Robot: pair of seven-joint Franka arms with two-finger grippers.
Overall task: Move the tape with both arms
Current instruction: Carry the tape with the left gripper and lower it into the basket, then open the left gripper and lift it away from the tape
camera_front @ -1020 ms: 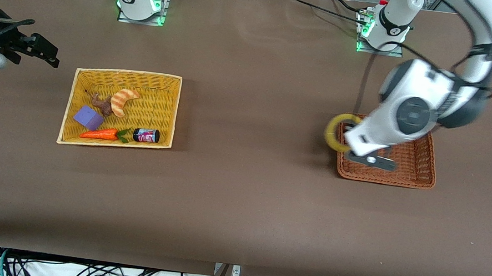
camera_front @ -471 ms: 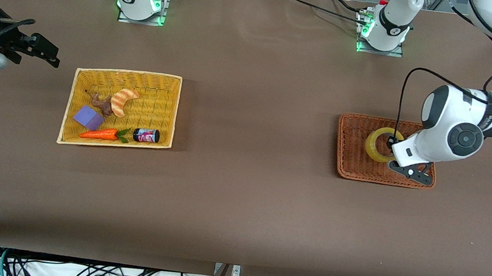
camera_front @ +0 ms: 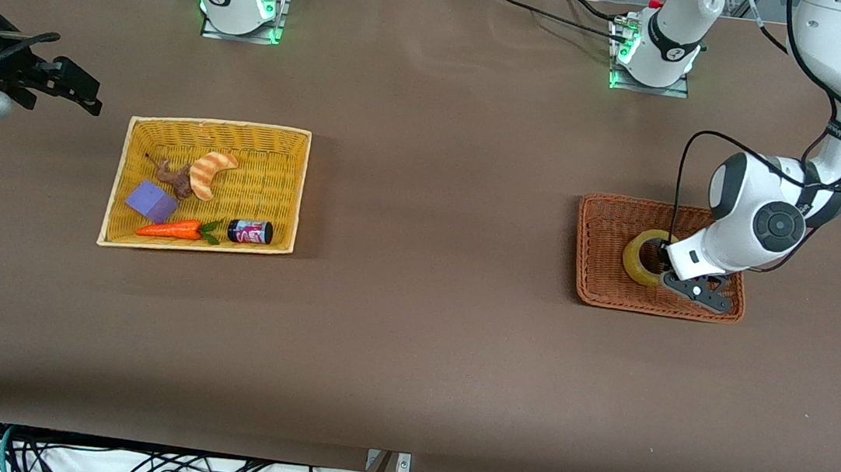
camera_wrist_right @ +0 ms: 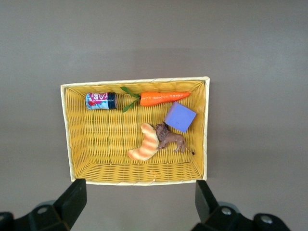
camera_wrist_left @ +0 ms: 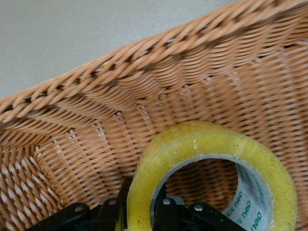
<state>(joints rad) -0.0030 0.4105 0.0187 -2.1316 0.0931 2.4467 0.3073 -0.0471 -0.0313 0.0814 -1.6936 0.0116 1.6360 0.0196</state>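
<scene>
The yellowish tape (camera_front: 638, 264) is a ring held roughly flat low inside the brown wicker basket (camera_front: 602, 290). My left gripper (camera_front: 664, 271) is shut on the tape's wall, one finger inside the hole and one outside. The left wrist view shows the tape (camera_wrist_left: 211, 149) close against the basket's woven wall (camera_wrist_left: 120, 82), with the left gripper (camera_wrist_left: 139, 214) clamped on it. My right gripper (camera_front: 80, 87) waits open and empty over bare table at the right arm's end; in the right wrist view the right gripper (camera_wrist_right: 139, 207) shows its fingers (camera_wrist_right: 72, 202) spread wide.
A yellow basket (camera_front: 217, 122) at the right arm's end holds a croissant toy (camera_front: 210, 173), a brown animal toy (camera_front: 175, 179), a purple block (camera_front: 150, 201), a carrot (camera_front: 171, 228) and a small dark jar (camera_front: 250, 231). It also shows in the right wrist view (camera_wrist_right: 134, 82).
My left arm has swung the tape from over the brown basket's edge into the basket and lowered it. The right arm has not moved.
</scene>
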